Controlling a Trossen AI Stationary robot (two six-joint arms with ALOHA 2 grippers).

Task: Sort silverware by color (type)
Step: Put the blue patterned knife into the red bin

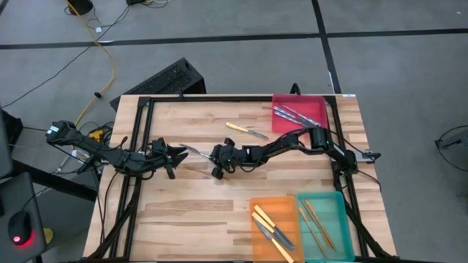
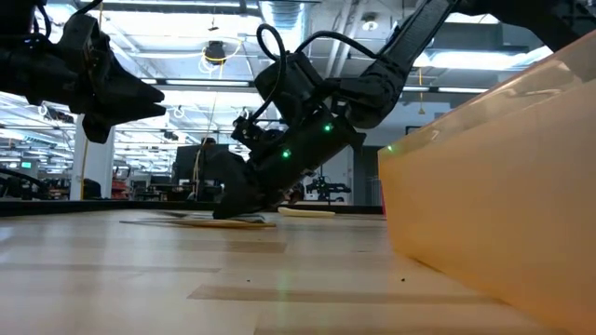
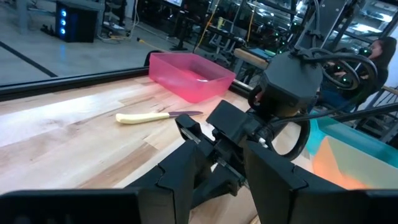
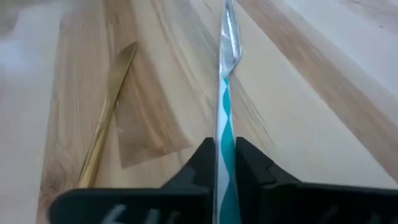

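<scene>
Silverware piece (image 4: 225,118), teal handle, silver tip, clamped in right end effector (image 4: 225,163)

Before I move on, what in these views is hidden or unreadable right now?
- Right wrist view: the blue-handled utensil in the right pincer; its handle end is cut off by the fingers and frame edge.
- Low view: the orange tray blocks everything behind it.
- High view: the utensils in the red tray are too small to identify.
</scene>
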